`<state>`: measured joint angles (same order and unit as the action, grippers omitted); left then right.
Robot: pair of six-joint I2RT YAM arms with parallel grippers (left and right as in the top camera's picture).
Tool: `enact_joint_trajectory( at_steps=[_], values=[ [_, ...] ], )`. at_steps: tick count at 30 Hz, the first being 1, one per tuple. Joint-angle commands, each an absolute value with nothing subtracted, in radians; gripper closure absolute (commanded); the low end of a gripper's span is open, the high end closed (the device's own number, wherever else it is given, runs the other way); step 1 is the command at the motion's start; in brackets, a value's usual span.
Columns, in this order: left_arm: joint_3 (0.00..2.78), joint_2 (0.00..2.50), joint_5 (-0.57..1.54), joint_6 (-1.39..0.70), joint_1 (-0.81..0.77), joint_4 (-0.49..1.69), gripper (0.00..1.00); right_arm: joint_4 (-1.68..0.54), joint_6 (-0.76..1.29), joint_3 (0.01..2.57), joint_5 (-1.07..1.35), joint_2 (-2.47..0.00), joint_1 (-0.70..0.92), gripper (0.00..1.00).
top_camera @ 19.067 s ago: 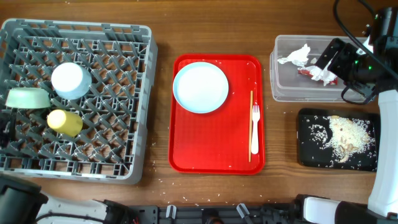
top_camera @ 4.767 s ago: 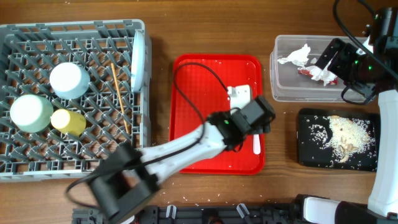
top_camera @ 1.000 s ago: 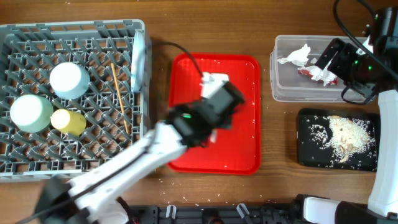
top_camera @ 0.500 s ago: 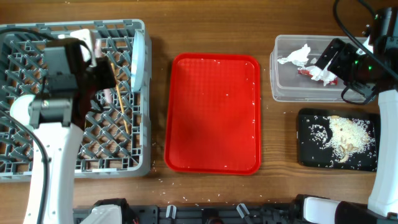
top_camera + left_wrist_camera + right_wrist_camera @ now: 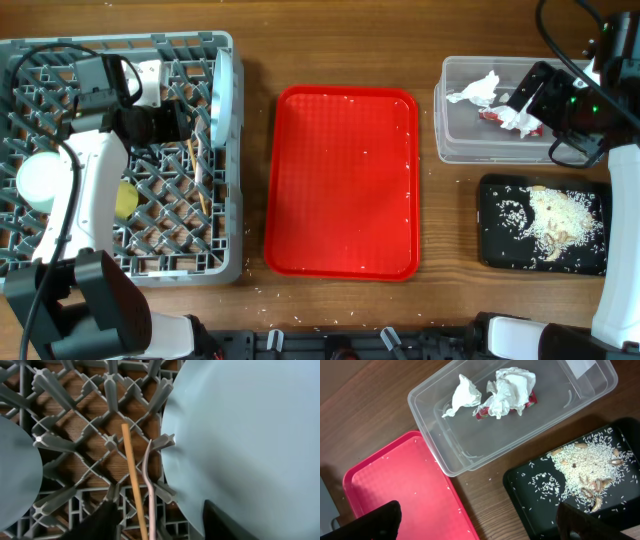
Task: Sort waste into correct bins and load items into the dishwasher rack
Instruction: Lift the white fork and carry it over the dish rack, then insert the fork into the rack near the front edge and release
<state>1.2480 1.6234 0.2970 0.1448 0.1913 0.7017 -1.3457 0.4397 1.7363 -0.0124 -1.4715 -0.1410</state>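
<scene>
My left gripper (image 5: 178, 125) is open over the grey dishwasher rack (image 5: 60, 255). In the left wrist view its fingers (image 5: 165, 527) straddle a wooden chopstick (image 5: 131, 470) and the white fork's handle (image 5: 149, 485), both lying in the rack. The pale blue plate (image 5: 240, 435) stands on edge at the rack's right side (image 5: 222, 95). A pale bowl (image 5: 38, 180) and the yellow cup (image 5: 126, 200) sit in the rack, partly under my arm. My right gripper (image 5: 527, 98) is open and empty above the clear tub (image 5: 470, 455), which holds tissues (image 5: 512, 387) and the red wrapper (image 5: 482, 412).
The red serving tray (image 5: 340, 180) in the middle carries only scattered crumbs. The black tray (image 5: 495, 230) at the right holds rice scraps (image 5: 590, 462). Crumbs lie on the wooden table by the rack's front edge. A round pale bowl edge (image 5: 15, 475) shows at the wrist view's left.
My left arm has swung from the red tray to the rack with the fork, which now lies beside the chopstick between open fingers. The right arm has not moved.
</scene>
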Motion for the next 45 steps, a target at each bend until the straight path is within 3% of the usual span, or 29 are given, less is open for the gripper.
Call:
enact_joint_trajectory(
  at_steps=[1,4,6,9,14,18,34,39,45],
  values=[
    [1.245,1.599,0.318,0.112,0.196,0.7,0.48,-1.343,0.421,1.742,-0.022,-1.482,-0.144,0.0],
    [1.246,1.509,0.33,-0.035,0.196,0.719,0.45,-1.343,0.421,1.742,-0.022,-1.482,-0.144,0.0],
    [1.246,1.407,0.386,-0.104,0.196,0.786,0.33,-1.343,0.421,1.742,-0.022,-1.482,-0.144,0.0],
    [1.246,1.243,0.455,-0.113,0.196,0.949,0.0,-1.343,0.421,1.742,-0.022,-1.482,-0.144,0.0],
    [1.244,0.994,0.464,-0.114,0.194,1.277,0.0,-1.343,0.421,1.742,-0.022,-1.482,-0.144,0.0],
    [1.244,0.872,0.463,-0.12,0.194,1.421,0.0,-1.343,0.422,1.742,-0.022,-1.482,-0.144,0.0],
    [1.239,0.812,0.456,-0.112,0.186,1.448,0.0,-1.343,0.421,1.742,-0.022,-1.482,-0.144,0.0],
    [1.029,0.657,0.453,0.049,0.063,1.183,0.0,-1.343,0.421,1.742,-0.022,-1.482,-0.144,0.0],
    [0.615,0.333,0.452,0.061,0.022,0.725,0.0,-1.343,0.421,1.742,-0.022,-1.482,-0.144,0.0]
  ],
)
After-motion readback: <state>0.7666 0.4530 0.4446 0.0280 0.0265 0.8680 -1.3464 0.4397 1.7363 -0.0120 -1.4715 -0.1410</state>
